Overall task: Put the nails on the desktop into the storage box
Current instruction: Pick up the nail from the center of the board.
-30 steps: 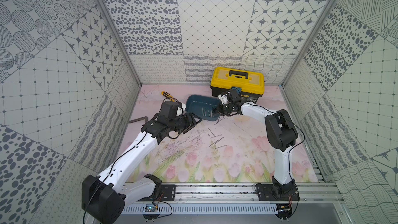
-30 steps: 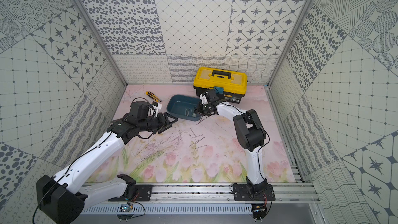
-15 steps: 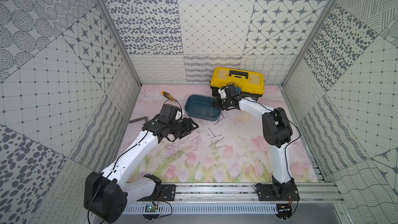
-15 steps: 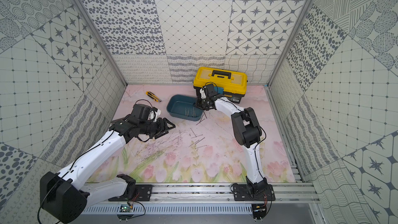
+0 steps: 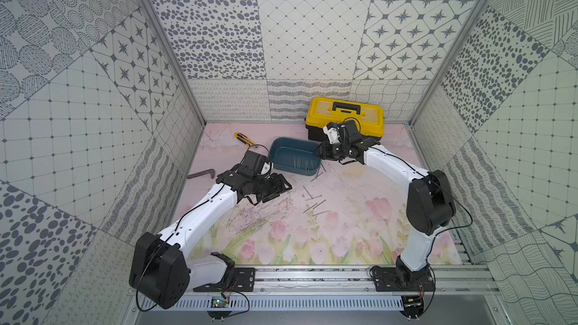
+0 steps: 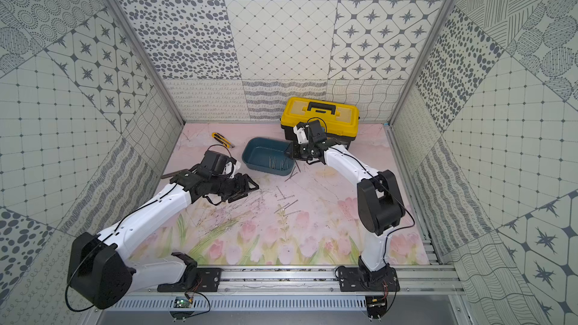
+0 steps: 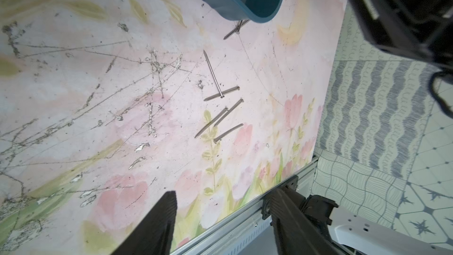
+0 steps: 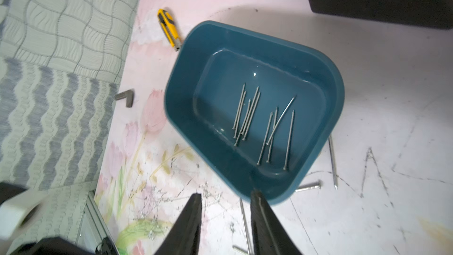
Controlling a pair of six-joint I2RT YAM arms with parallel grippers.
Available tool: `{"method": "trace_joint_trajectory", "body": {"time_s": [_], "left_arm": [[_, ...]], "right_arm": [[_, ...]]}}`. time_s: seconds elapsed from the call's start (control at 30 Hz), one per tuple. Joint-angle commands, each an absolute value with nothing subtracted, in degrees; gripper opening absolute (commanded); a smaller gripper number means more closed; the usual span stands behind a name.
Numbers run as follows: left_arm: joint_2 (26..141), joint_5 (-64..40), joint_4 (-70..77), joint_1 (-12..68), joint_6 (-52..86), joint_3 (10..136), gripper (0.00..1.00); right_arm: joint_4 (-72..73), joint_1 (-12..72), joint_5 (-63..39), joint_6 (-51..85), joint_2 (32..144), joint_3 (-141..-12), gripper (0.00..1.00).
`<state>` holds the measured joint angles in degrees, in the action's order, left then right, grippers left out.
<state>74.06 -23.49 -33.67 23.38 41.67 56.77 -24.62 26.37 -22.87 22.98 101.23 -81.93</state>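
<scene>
Roughly halfway through the sorting (by my count)
The table (image 5: 344, 239) carries the storage box (image 5: 294, 170) between both arms, probably to keep carries short. The right pincer (image 8: 225, 193) hangs at its rim, partly open and empty, with nails (image 8: 255, 118) inside just beyond. The left pincer (image 7: 226, 192), partly open and empty, faces loose nails (image 7: 220, 116) ahead.

White arms (image 5: 212, 211), bulky black joints (image 5: 159, 272)
</scene>
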Motion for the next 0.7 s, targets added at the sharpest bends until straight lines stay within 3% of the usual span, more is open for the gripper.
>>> {"method": "trace_joint_trajectory", "body": {"time_s": [0.0, 0.3, 0.67], "left_arm": [[78.5, -17.7, -38.9, 30.2, 34.0, 60.0, 0.65], [94.4, -10.7, -44.6, 44.7, 18.1, 73.6, 0.65], [114.0, -6.2, -50.7, 53.4, 5.4, 89.5, 0.60]], "right_arm": [[-28.1, 25.7, -20.9, 15.2, 94.3, -75.8, 0.39], [-28.5, 23.3, -21.9, 18.8, 75.2, -60.8, 0.43], [-30.5, 18.4, -20.0, 23.2, 57.1, -53.1, 0.49]]}}
